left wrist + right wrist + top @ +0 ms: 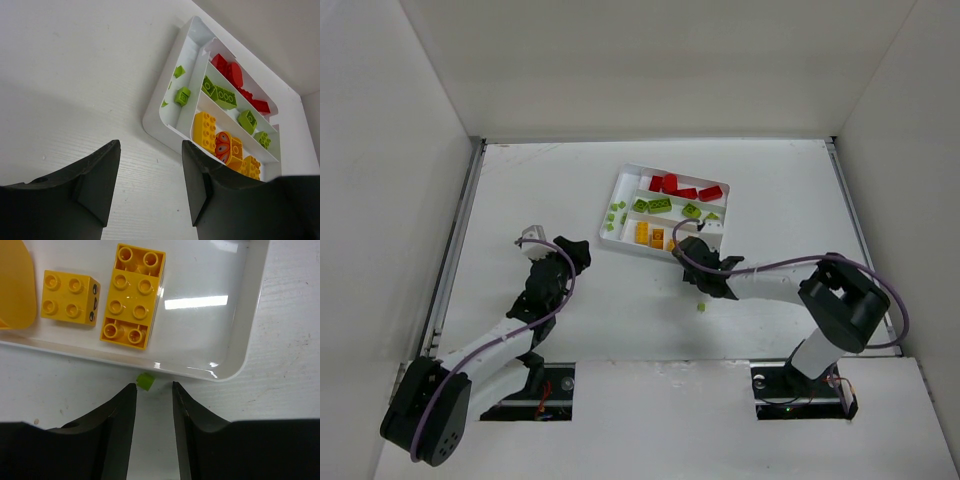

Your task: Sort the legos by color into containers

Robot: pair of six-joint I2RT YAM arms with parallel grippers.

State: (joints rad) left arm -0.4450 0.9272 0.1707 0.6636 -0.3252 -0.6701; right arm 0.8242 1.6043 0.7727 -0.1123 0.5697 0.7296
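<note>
The white tray (620,185) holds red legos (685,187) in its far slot, lime green legos (660,206) in the middle slot and yellow legos (648,234) in the near slot. Small green bits (616,212) lie in the narrow end slot. My right gripper (154,386) stands open at the tray's near rim (200,372). A tiny green lego (146,381) lies on the table just past its fingertips, against the rim, with nothing between the jaws. My left gripper (150,145) is open over bare table, left of the tray (165,127). Another green lego (701,307) lies under the right arm.
White walls close in the table on the left, back and right. A metal rail (455,250) runs along the left edge. Both arm bases (530,385) sit at the near edge. Cables loop over each arm.
</note>
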